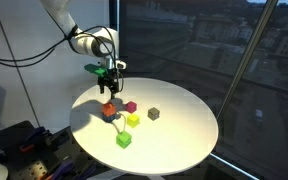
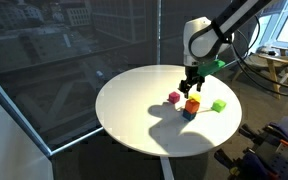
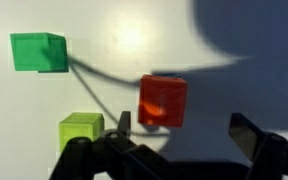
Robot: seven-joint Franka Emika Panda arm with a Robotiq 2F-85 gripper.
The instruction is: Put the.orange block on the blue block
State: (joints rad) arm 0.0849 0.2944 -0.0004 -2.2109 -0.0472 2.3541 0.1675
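**Task status.** In both exterior views the orange block rests on top of the blue block, toward the left side of the round counter in the first and slightly right of its centre in the second. The gripper hangs directly above this stack and is apart from it. In the wrist view the fingers stand wide open and hold nothing. The orange block lies just ahead of the gap between them and hides the blue block beneath it. Judged from this, the placement is done and only withdrawing the arm is left.

**Count, left to right.**
- Orange block: one
- Blue block: one
- Green block: one
- Magenta block: one
- Yellow-green block: one
- Grey-brown block: one

That makes six blocks in all.
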